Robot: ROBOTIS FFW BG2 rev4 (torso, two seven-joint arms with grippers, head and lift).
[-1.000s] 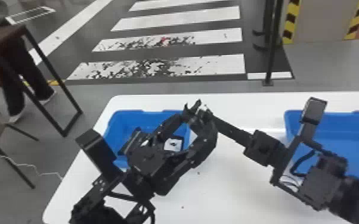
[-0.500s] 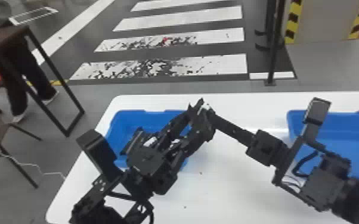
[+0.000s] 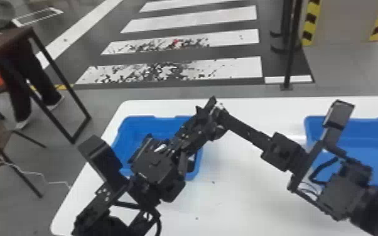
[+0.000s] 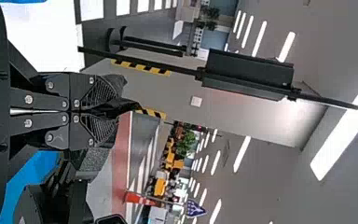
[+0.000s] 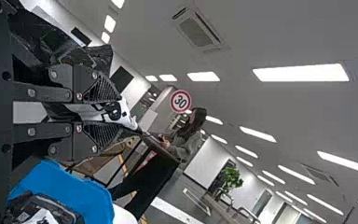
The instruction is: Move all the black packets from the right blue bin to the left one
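The left blue bin [image 3: 153, 125] sits on the white table [image 3: 245, 204], and the right blue bin [image 3: 370, 135] stands well apart from it, off to its right on the same table. In the head view the left gripper [image 3: 206, 109] reaches across the left bin, with its fingertips raised just above and beyond the bin's back right corner. The right gripper [image 3: 221, 114] comes in from the right of that bin to the same spot, so the two claws meet there, tip to tip or very nearly; whether they touch each other cannot be told. The right wrist view shows the right gripper [image 5: 121, 112] closed down with a narrow gap between its ridged pads, and a black packet [image 5: 114, 112] with white markings is pinched in that gap. So the packet is up by the left bin's back right corner, held over the table and not resting in either bin. In the left wrist view the fingers of the left gripper [image 4: 116, 109] are pressed together; dark folds show at their tips, but whether these are part of the packet cannot be told. Another packet [image 5: 25, 207], black with a white patch, lies inside the left bin, partly cut off by the right wrist view's edge.
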